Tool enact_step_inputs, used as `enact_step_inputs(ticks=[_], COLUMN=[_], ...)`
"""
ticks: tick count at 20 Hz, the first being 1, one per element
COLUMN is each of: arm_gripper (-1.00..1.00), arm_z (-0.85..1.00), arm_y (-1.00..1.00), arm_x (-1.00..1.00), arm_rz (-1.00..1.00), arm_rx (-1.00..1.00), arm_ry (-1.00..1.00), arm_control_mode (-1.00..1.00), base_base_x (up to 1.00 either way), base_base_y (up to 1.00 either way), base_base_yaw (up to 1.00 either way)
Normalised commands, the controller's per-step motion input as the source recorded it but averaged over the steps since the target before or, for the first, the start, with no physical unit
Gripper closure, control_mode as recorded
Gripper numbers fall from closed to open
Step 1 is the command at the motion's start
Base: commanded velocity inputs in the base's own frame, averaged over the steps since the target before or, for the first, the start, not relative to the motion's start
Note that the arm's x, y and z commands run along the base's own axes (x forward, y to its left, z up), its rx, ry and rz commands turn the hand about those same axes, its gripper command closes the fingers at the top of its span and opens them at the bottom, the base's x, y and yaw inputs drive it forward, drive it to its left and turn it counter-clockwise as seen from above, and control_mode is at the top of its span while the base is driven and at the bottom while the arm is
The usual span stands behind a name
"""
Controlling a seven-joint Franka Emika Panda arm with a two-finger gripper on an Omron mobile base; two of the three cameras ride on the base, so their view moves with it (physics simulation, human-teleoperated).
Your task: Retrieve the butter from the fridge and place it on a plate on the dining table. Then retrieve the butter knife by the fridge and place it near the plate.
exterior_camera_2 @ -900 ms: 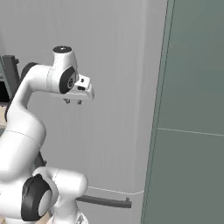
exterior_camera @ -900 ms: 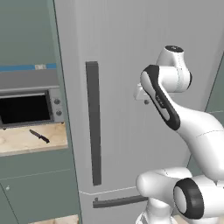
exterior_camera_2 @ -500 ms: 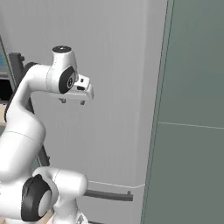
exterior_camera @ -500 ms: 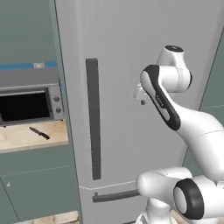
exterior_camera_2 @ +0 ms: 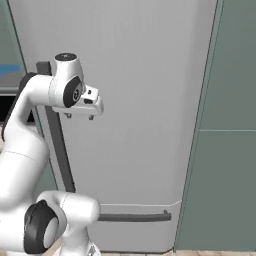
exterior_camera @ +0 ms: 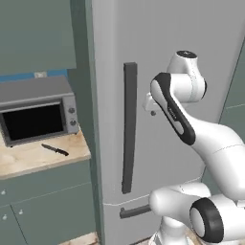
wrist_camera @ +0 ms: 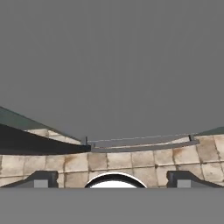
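The fridge [exterior_camera: 110, 48] stands shut, a tall light-grey door with a long dark bar handle [exterior_camera: 129, 124]. My gripper [exterior_camera: 152, 111] hangs in front of the door [exterior_camera_2: 150, 75], right of the handle, pointing down. Its jaws are open and nothing is between them [exterior_camera_2: 79, 117]. In the hand view the gripper [wrist_camera: 113, 180] has both tips wide apart, looking down the fridge door [wrist_camera: 112, 65]. The butter knife [exterior_camera: 55, 150] lies on the wooden counter left of the fridge. The butter is hidden behind the shut door. The plate and dining table are out of view.
A grey toaster oven [exterior_camera: 36, 115] sits on the wooden counter [exterior_camera: 28, 160] behind the knife. The fridge's lower drawer handle [exterior_camera_2: 132, 217] juts out near my base. A tall grey-green cabinet [exterior_camera_2: 230, 125] flanks the fridge on the right. Tiled floor [wrist_camera: 131, 159] lies below.
The whole picture has slid to the right, so the base has moved. The gripper's fingers stand a little wider apart than before.
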Motion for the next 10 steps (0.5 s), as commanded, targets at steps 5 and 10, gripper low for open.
enact_step_inputs(ticks=[5, 10], arm_gripper=[-1.0, -1.0], arm_z=[0.0, 0.0], arm_y=[0.0, 0.0], arm_x=[0.0, 0.0], arm_rz=[0.0, 0.0], arm_rx=[0.0, 0.0], arm_ry=[0.0, 0.0], arm_control_mode=[1.0, 1.0], base_base_x=[-0.4, -0.33], base_base_y=[0.36, 0.63], base_base_yaw=[-0.41, -0.2])
